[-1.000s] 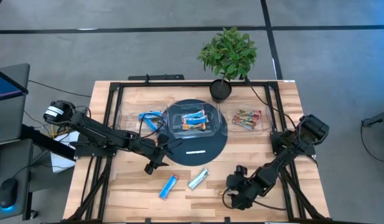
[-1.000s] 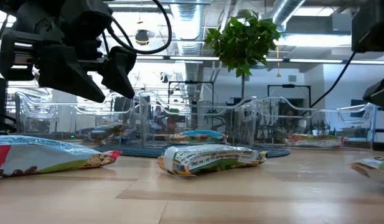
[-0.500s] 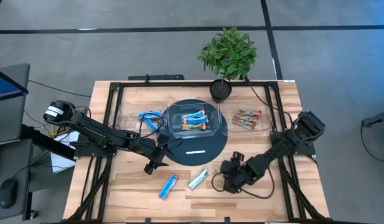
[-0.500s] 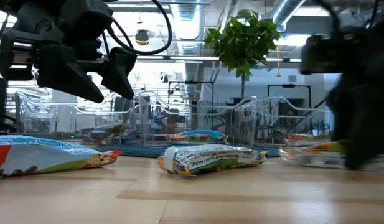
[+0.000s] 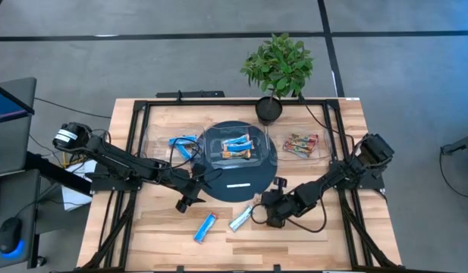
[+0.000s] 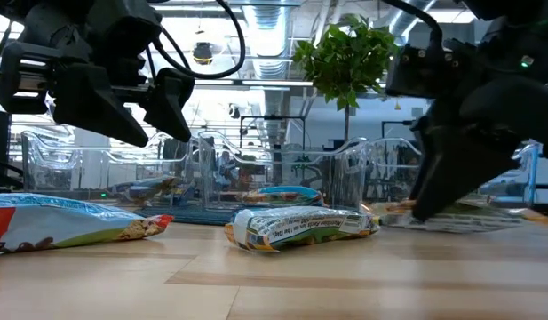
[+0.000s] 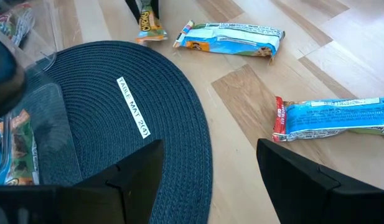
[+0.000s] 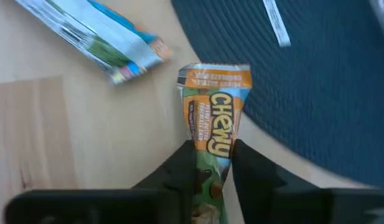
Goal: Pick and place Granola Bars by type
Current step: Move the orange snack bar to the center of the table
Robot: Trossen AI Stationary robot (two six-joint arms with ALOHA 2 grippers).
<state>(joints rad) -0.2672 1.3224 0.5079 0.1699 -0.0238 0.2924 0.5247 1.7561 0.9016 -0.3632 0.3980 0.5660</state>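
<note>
A tan-and-green granola bar [image 8: 213,106] sits between the fingers of my right gripper [image 8: 213,148], which is shut on it at the near edge of the round dark blue mat [image 5: 218,173]. My left gripper [image 7: 220,186] stands open above the mat's near left edge [image 5: 190,199], holding nothing. A blue bar [image 5: 206,225] and a pale silver-green bar [image 5: 241,218] lie flat on the wood between the grippers. Three clear trays hold bars: blue at the left [image 5: 180,142], blue and tan in the middle [image 5: 235,148], tan and red at the right [image 5: 300,144]. My right gripper pinches the tan bar's two long edges [image 8: 213,134] between its two fingers, near its middle. The fingers slant down from the table's right and lie along the bar. Its free end [image 8: 214,73] sticks out ahead, low by the mat's edge; whether it touches the wood I cannot tell.
A white label strip [image 5: 239,183] lies on the mat. A potted plant [image 5: 277,68] stands at the far edge. A black frame [image 5: 135,136] runs around the tabletop. Bare wood lies along the near edge [image 5: 309,246].
My right gripper has travelled from the near right of the table toward the left and far side, up to the mat's near edge. The tan bar has come along with it across the table. My left gripper has kept still.
</note>
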